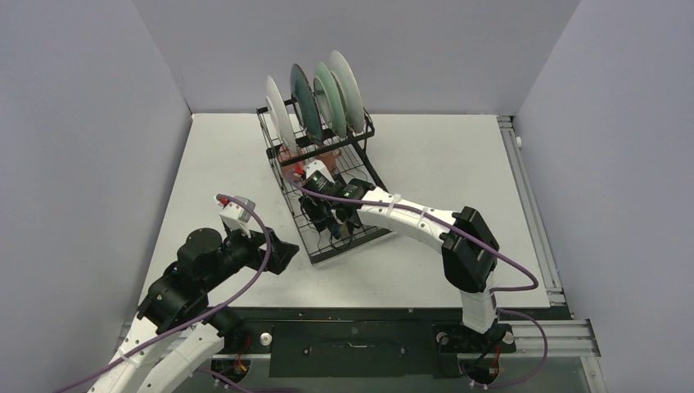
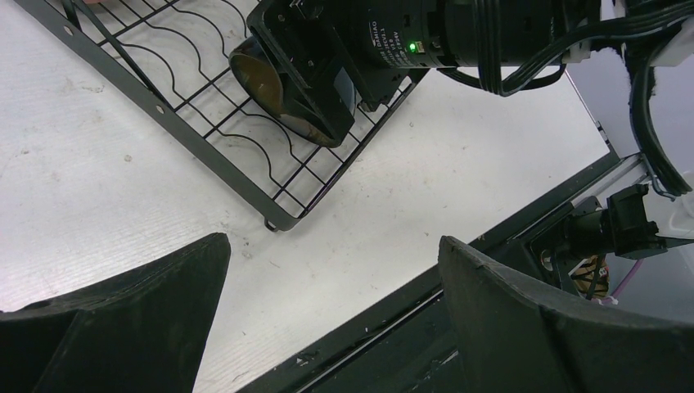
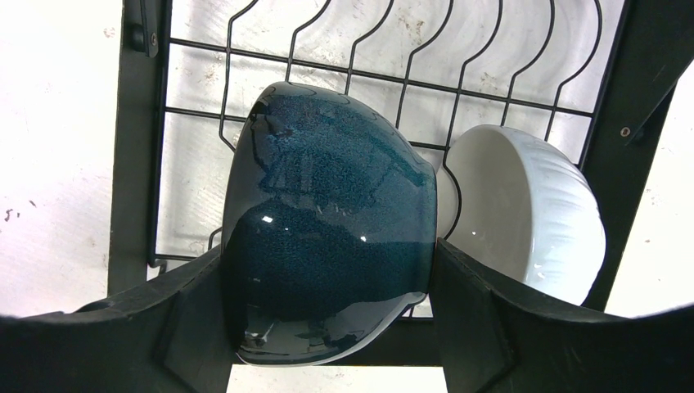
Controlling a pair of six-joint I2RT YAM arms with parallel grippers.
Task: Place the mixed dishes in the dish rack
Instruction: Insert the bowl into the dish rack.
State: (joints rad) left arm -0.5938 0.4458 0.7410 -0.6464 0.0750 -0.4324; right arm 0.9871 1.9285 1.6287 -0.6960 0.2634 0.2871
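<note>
Dark bowl [image 3: 327, 188] sits tipped on its side in the rack [image 3: 131, 164], clamped in the right claw [image 3: 331, 307], white bowl [image 3: 524, 221] just right of it, likely to drain; left claw [image 2: 331, 286] hangs apart.

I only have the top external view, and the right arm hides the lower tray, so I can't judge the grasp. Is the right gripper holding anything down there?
Observer: Yes. The right gripper has its jaws against both sides of the dark bowl, which lies on its side over the dish rack wires.
Operator: Anything close to it?
Observer: A white bowl sits on its side right beside it, with its rim by the dark bowl's base.
Operator: And the left gripper?
Observer: The left gripper is open and empty, above the table near the rack's corner.
</note>
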